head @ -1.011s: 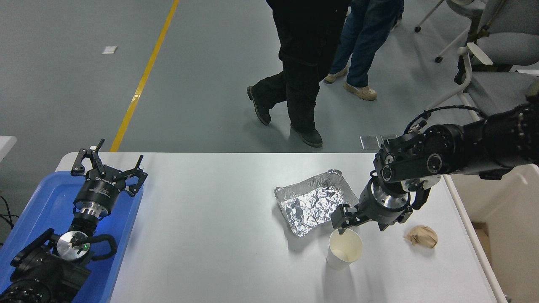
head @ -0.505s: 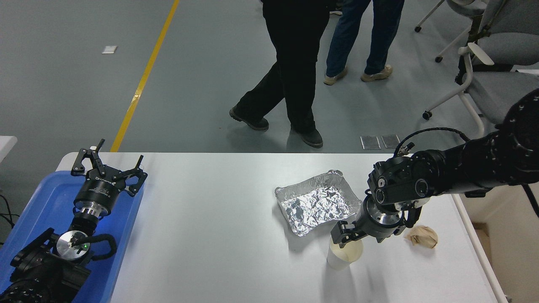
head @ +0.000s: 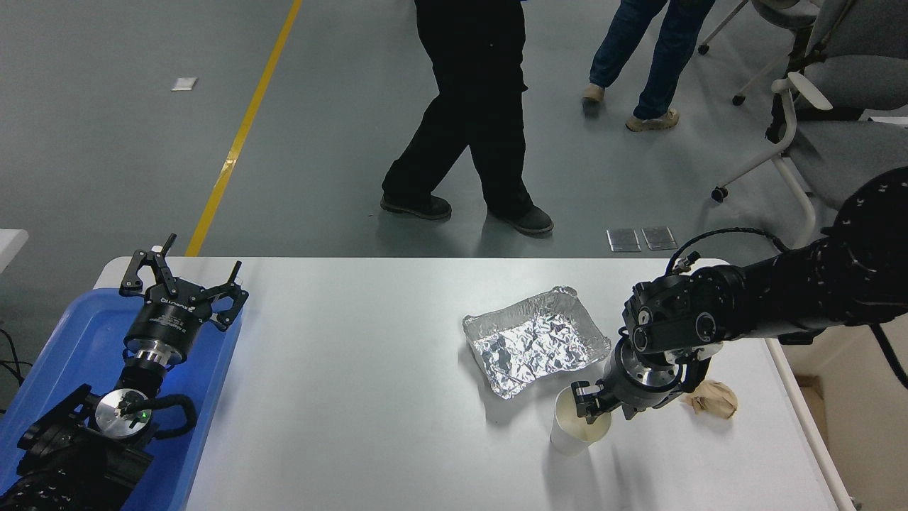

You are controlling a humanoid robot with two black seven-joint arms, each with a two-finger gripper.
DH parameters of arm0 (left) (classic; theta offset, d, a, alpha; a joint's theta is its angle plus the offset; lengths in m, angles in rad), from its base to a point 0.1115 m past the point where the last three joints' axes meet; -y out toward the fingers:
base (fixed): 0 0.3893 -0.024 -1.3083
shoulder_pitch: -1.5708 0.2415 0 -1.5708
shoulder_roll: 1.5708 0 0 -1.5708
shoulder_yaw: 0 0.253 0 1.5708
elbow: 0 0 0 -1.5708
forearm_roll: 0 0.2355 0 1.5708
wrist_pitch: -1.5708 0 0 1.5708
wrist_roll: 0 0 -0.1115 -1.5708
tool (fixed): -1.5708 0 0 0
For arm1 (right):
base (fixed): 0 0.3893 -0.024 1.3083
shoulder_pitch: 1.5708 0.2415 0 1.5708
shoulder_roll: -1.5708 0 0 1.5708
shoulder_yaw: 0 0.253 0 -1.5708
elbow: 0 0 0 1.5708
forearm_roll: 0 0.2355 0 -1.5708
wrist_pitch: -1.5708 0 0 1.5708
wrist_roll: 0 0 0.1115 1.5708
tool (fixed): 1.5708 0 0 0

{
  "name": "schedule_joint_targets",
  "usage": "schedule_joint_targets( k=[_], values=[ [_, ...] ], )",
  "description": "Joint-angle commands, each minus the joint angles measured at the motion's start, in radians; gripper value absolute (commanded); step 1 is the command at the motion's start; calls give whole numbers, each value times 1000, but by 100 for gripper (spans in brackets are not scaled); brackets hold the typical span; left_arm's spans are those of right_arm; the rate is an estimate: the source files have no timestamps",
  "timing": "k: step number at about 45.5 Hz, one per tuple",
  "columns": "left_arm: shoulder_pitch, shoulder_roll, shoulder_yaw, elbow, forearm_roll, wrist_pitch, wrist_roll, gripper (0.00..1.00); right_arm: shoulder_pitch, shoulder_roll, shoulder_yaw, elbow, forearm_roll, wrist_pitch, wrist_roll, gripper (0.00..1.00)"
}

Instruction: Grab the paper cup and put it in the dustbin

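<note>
The white paper cup (head: 569,433) stands upright on the white table (head: 355,397), just in front of the foil tray. My right gripper (head: 586,404) hangs at the cup's right rim, its tip down at the cup's mouth. I cannot tell whether it grips the rim. The beige dustbin (head: 869,426) shows in part past the table's right edge, below my right arm. My left gripper (head: 183,280) is parked open and empty over the blue tray at the lower left.
A crinkled silver foil tray (head: 535,344) lies behind the cup. A crumpled brown paper ball (head: 713,399) lies right of the gripper. A blue plastic tray (head: 64,355) sits at the left edge. Two people walk on the floor beyond the table; an office chair (head: 830,92) stands at the far right.
My right gripper has come down and toward me from beside the foil tray to the cup's rim. The cup has stayed in place. The two people have walked on.
</note>
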Motion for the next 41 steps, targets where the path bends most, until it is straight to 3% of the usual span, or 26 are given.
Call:
schedule_joint_targets(
  k=[1, 27, 33, 41],
  values=[
    [-1, 0, 1, 0, 0, 0, 0, 99, 1, -3, 1, -2, 48, 10, 2, 0],
    [-1, 0, -1, 0, 0, 0, 1, 99, 41, -26, 14, 21, 83, 23, 9, 0],
    [-1, 0, 1, 0, 0, 0, 1, 99, 142, -94, 14, 73, 171, 120, 13, 0],
    [-1, 0, -1, 0, 0, 0, 3, 99, 272, -178, 14, 125, 185, 264, 13, 0]
  ],
)
